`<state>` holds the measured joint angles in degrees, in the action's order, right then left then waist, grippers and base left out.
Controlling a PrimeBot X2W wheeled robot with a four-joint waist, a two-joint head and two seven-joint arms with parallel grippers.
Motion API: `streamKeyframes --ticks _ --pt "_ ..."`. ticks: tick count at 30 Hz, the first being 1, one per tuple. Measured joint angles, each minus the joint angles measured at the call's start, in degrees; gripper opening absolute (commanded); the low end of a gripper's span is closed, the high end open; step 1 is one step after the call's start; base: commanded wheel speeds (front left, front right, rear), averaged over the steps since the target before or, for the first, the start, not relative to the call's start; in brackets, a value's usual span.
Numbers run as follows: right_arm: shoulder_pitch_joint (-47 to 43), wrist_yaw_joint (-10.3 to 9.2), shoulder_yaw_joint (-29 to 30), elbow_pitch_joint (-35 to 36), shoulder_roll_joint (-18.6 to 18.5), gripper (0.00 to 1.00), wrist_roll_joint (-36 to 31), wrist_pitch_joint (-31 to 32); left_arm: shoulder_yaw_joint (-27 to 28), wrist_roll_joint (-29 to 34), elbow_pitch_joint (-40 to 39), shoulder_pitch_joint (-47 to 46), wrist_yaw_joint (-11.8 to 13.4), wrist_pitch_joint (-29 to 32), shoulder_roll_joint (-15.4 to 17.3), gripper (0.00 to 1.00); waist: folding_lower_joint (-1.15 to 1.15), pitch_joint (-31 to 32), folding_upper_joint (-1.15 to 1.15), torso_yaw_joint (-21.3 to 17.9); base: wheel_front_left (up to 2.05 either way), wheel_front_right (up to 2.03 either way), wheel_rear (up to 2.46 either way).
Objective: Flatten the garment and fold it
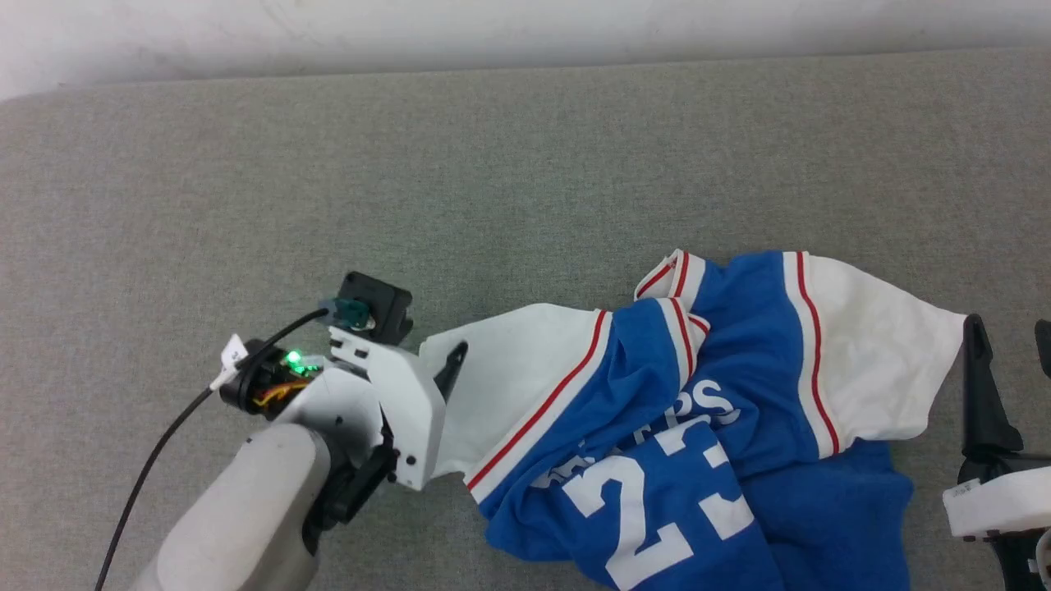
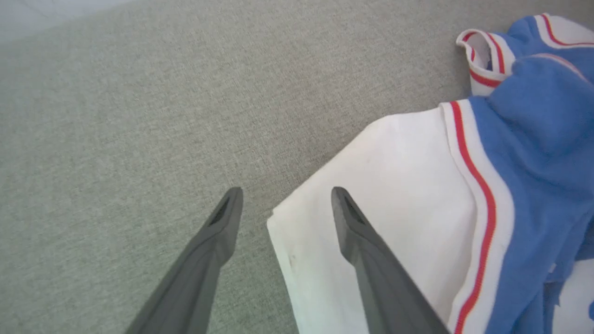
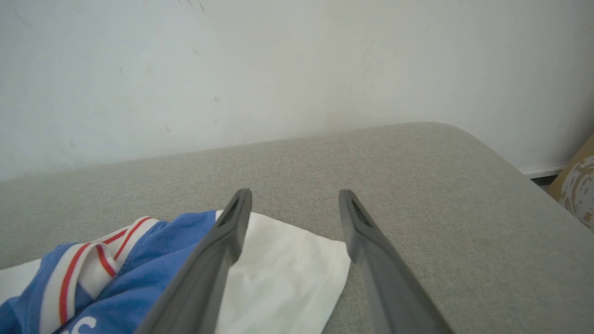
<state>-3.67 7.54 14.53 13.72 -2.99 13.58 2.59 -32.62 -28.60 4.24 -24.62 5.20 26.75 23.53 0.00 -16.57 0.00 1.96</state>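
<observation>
The garment [image 1: 657, 394] lies bunched at 5 o'clock on the grey pad [image 1: 410, 164]. Both pincers gape empty: left gripper [image 2: 284, 197] at its 9 o'clock sleeve, right gripper [image 3: 294, 197] at 3 o'clock, seemingly poised to spread it.

Grey fabric surface [image 1: 525, 164], rounded corner; plain white wall [image 3: 297, 60] behind; even light.

Royal-blue garment [image 1: 759, 328] with white sleeves, red-and-white striped trim, white 23; grey woven surface [image 1: 493, 164]

Garment [image 1: 764, 353] bottom cut off at head view's edge; lettering [image 1: 702, 404] mostly buried in folds (unreadable); right pincer [image 1: 1008, 324] clipped.
</observation>
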Motion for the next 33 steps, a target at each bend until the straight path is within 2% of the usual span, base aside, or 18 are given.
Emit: streamKeyframes --ticks 3,6,7,8,12,19,25,29,33 --pt "0.01 0.00 -0.08 -0.02 0.01 1.00 0.00 0.37 -1.56 -1.01 0.58 1.01 -0.41 4.81 0.48 1.00 0.00 -0.06 0.00 -0.15 0.00 0.00 0.00" --pt "0.04 0.00 -0.10 -0.04 0.01 1.00 0.00 0.40 -1.87 -1.10 0.30 1.44 -0.49 6.30 1.02 1.00 -0.01 -0.16 0.00 -0.28 0.00 0.00 0.00" --pt "0.04 0.00 -0.11 -0.09 0.00 1.00 0.00 0.40 -1.79 -1.08 0.36 1.45 -0.33 5.95 1.03 0.47 -0.01 -0.20 0.00 -0.33 0.00 0.00 0.00" --pt "0.07 0.00 -0.13 -0.10 0.00 1.00 0.01 0.40 -1.68 -1.08 0.52 1.45 -0.05 5.48 1.01 0.00 -0.01 -0.26 0.00 -0.38 0.00 0.00 0.00" --pt "0.07 0.00 -0.07 -0.24 0.00 1.00 0.01 0.38 -1.65 -1.11 1.96 1.45 -0.18 3.30 0.35 0.00 -0.01 -0.29 0.00 -0.25 0.00 0.00 0.00" --pt "0.25 0.00 -0.07 -0.27 0.00 1.00 -0.03 0.45 -1.83 -1.97 5.17 0.82 -2.08 -0.63 -1.78 0.00 -0.01 0.03 0.00 0.27 0.00 0.00 0.00" --pt "0.24 0.00 -0.02 -0.46 0.00 1.00 -0.30 0.93 0.54 -4.24 5.09 0.81 -1.90 -5.31 -3.65 0.00 0.00 1.15 0.00 0.71 0.00 0.00 0.00" --pt "-0.05 0.00 -0.10 -0.87 0.00 1.00 -0.30 0.91 3.46 -5.03 1.98 2.88 0.40 -7.19 -2.30 0.00 0.00 2.34 0.00 0.93 0.00 0.00 0.00" --pt "-0.53 0.00 -0.16 -1.08 0.00 1.00 -0.26 0.90 8.01 -6.12 -2.03 8.84 4.61 -9.65 0.79 0.00 0.00 3.39 0.00 1.11 0.00 0.00 0.00"
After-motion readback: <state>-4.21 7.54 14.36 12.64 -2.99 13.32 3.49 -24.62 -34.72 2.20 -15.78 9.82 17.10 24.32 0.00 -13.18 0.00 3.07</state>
